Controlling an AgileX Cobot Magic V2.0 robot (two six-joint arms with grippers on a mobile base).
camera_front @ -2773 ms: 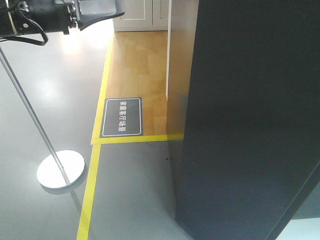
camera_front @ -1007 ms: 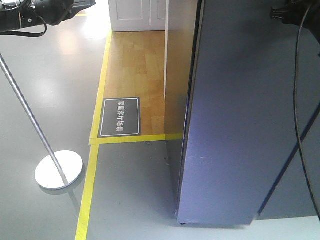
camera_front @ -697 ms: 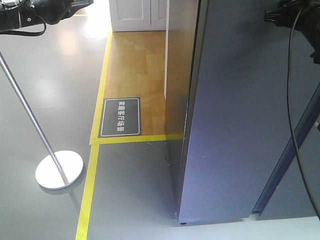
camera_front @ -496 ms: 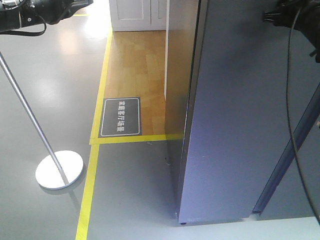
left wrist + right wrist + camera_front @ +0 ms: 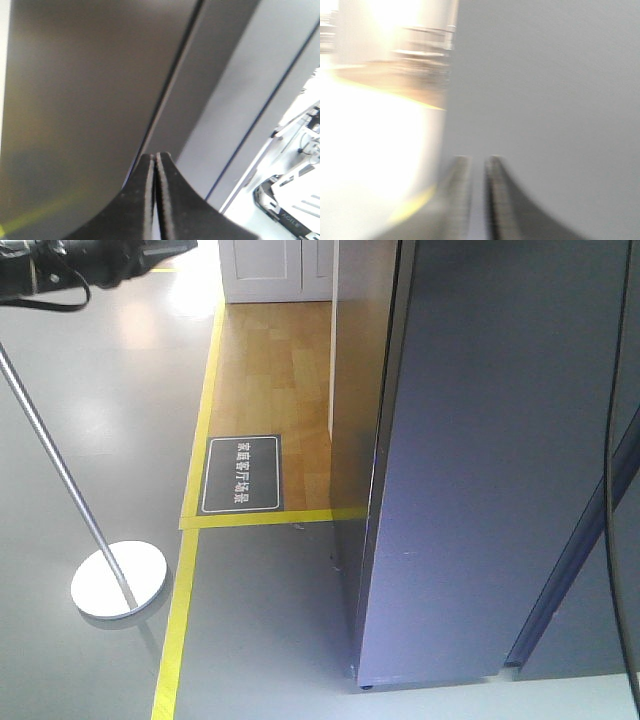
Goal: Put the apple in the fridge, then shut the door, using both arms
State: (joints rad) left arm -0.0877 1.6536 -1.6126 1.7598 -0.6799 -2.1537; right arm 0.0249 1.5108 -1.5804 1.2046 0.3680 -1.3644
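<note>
The fridge (image 5: 352,440) stands at the right, its dark grey side reflecting the wooden floor. The door (image 5: 490,470), a lighter grey flat panel, lies against the fridge's front with only a thin dark seam between them. The apple is out of view. My left arm (image 5: 90,260) reaches in at the top left corner, away from the fridge. My left gripper (image 5: 155,155) is shut and empty, pointing at a seam between grey panels. The right wrist view is blurred; my right gripper (image 5: 476,160) faces a plain grey panel, its fingers a narrow gap apart with nothing between.
A floor stand with a round white base (image 5: 118,580) and a slanted metal pole (image 5: 50,450) stands at the left. Yellow tape (image 5: 185,580) borders a wooden floor (image 5: 270,370) with a dark sign (image 5: 242,474). A darker grey panel (image 5: 590,630) and a black cable (image 5: 612,490) are at the right.
The door has swung in against the fridge. My right arm, at the top right half a second ago, has left the front view; only its cable shows. The left arm has barely moved.
</note>
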